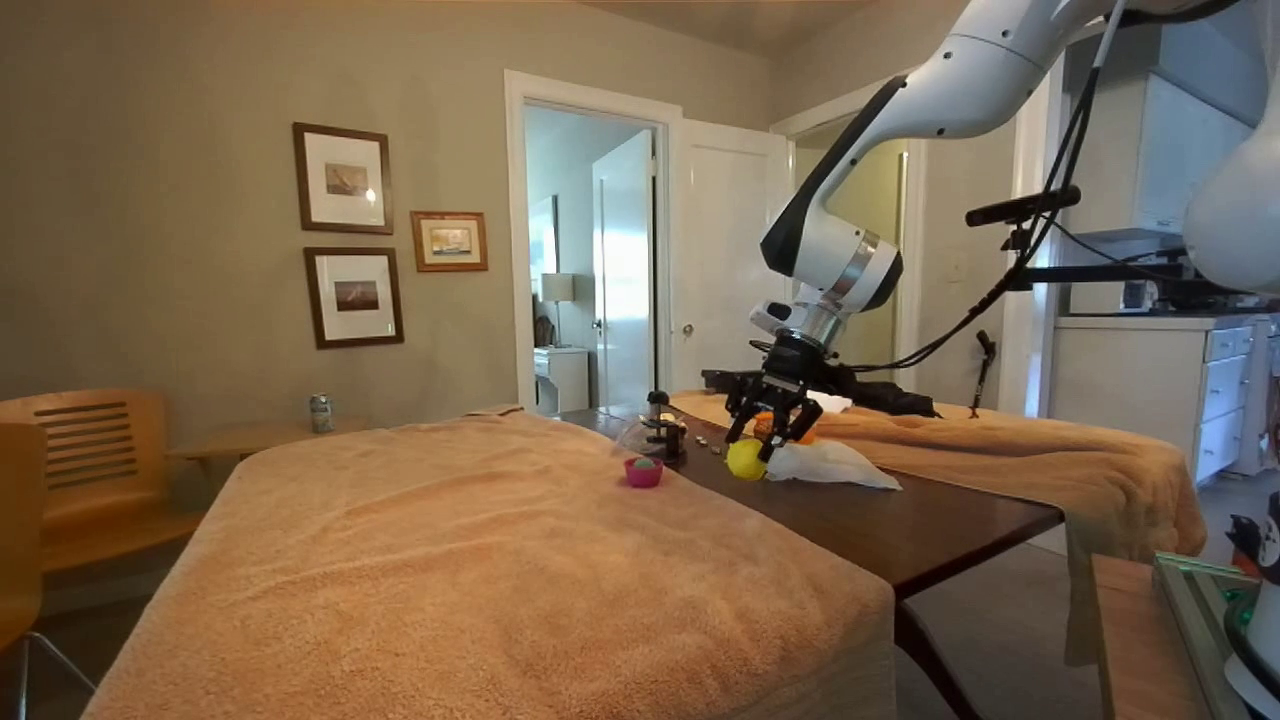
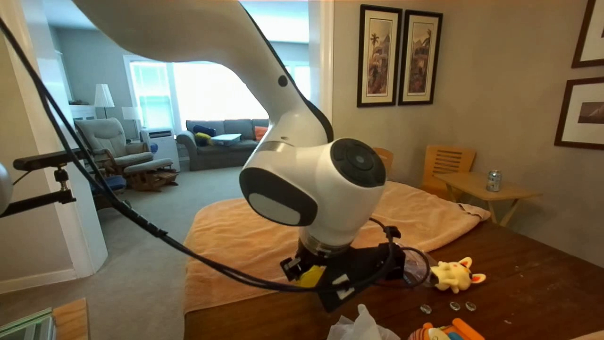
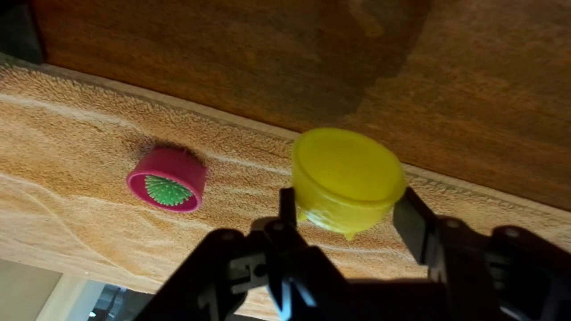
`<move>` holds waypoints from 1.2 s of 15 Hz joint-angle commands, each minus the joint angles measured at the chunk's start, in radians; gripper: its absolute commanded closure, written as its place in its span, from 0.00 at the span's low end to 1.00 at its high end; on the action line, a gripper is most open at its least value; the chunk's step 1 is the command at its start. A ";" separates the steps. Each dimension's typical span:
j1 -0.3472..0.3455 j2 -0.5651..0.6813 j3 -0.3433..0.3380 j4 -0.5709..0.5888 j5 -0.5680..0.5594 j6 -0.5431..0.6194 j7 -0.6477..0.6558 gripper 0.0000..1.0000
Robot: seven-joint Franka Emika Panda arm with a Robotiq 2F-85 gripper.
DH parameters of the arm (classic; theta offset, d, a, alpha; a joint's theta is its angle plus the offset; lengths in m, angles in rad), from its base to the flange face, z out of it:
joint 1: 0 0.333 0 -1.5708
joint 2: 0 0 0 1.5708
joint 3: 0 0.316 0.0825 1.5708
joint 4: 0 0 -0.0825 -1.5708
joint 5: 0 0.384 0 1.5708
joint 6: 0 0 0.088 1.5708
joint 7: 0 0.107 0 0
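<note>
An orange towel (image 1: pixel 480 560) spreads out at eight o'clock from a yellow cup (image 1: pixel 745 459), hours reckoned around that cup in an exterior view, and covers part of a dark wooden surface (image 1: pixel 930 520). On the towel, near its edge, at nine o'clock stands a pink cup (image 1: pixel 643 478), a green spiky ball (image 3: pixel 167 191) nestled inside. Between nine and ten sits a dark object (image 1: pixel 662 438) too small to identify; closer to ten, small glassy stones (image 1: pixel 702 441) dot the surface. At the dial's centre, a robot's hand (image 3: pixel 345 205) is clamped on the yellow cup from opposite sides, the cup's broad end turned toward the wrist view, where it shows against the border of towel and wood. Any contents cannot be made out. An orange toy (image 2: pixel 448 332) lies at two o'clock, partly hidden behind the hand, and a crumpled white bag (image 1: pixel 835 466) at three, apart from the cup. By all appearances the grip is secured and the yellow cup is raised clear of the surface; setting it down and letting go are not yet done, while the pink cup, its ball in place, stands untouched, near but apart from the hand.
</note>
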 commanded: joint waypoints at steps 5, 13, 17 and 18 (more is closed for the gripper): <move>0.280 -0.010 -0.371 0.113 0.078 -0.333 -0.139 0.67; 0.516 0.005 -0.632 0.189 0.068 -0.506 -0.145 0.67; 0.572 0.044 -0.709 0.245 0.059 -0.622 -0.185 0.67; 0.587 0.050 -0.726 0.252 0.053 -0.634 -0.191 0.67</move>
